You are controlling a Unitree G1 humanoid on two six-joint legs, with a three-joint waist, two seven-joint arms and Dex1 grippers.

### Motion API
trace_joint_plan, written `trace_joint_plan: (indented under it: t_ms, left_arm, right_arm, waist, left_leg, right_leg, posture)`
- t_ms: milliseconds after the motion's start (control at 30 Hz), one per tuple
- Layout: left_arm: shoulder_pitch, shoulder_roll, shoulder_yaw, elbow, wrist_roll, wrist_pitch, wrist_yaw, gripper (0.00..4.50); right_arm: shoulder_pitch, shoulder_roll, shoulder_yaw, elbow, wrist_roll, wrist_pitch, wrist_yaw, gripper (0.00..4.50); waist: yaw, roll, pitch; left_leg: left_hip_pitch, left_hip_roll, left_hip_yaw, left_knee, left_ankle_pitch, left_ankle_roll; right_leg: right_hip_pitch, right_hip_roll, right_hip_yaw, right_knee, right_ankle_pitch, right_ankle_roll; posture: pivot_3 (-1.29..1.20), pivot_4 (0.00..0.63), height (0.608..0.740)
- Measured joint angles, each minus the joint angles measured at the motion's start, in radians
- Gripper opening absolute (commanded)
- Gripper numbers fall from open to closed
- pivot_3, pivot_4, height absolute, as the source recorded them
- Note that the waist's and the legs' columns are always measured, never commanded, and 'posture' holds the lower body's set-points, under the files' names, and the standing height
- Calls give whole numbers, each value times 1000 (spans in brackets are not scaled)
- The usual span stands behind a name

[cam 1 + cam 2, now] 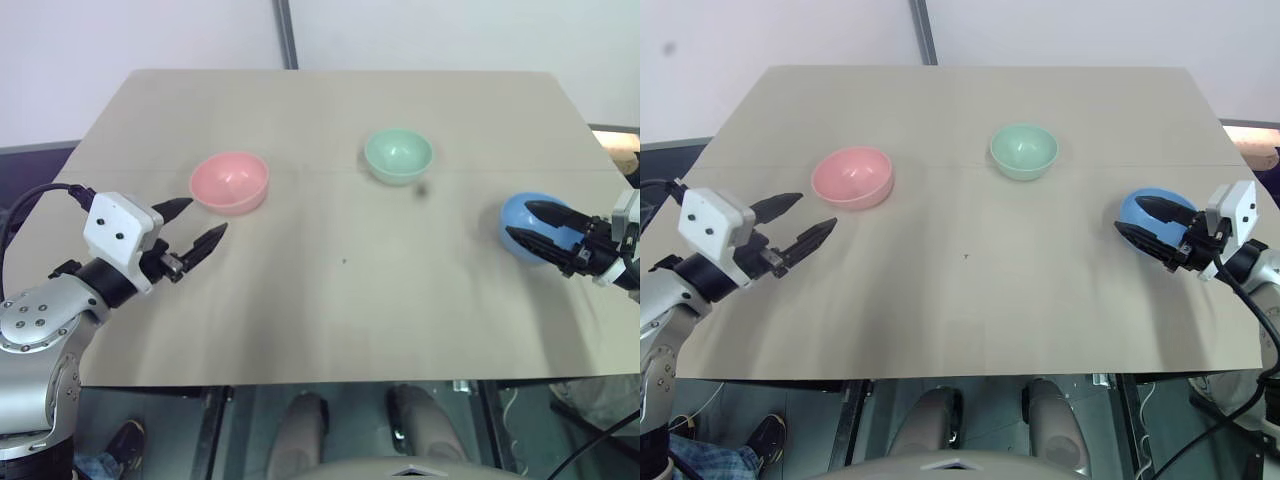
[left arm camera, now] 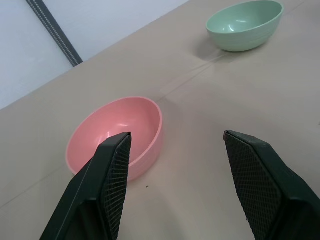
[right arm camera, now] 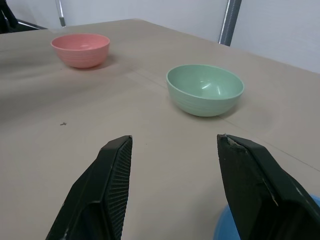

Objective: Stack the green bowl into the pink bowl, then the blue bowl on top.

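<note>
The pink bowl stands upright at the table's left middle. Farther back and nearer the centre is the green bowl, also upright. The blue bowl sits near the right edge, partly covered by my right gripper. That gripper hovers over the blue bowl's near side, open, with nothing between its fingers. In the right wrist view the blue bowl shows just under one finger, and the green bowl lies ahead. My left gripper is open and empty, a short way in front of the pink bowl.
The beige table has bare room between the bowls and along its front. Its near edge runs just below both arms. A dark pole rises behind the far edge. A person's shoe shows on the floor below.
</note>
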Motion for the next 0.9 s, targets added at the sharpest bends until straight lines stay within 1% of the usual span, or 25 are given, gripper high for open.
trace_joint_plan:
  t_ms: [267,900]
  left_arm:
    - [5,-10,2,-29,-32,5,12,3121]
    - [15,-4,-1,-29,-39,0,18,3121]
  right_arm:
    - [-46,-20,1,40,-2,-5,2,2970]
    - [-48,-20,29,19,13,0,19,2970]
  waist:
    - [0,0,0]
    - [0,0,0]
  left_leg:
    - [0,0,0,0,0,0]
    - [0,0,0,0,0,0]
  right_leg:
    - [0,0,0,0,0,0]
    - [0,0,0,0,0,0]
  posture:
    - [0,150,740]
    - [0,150,740]
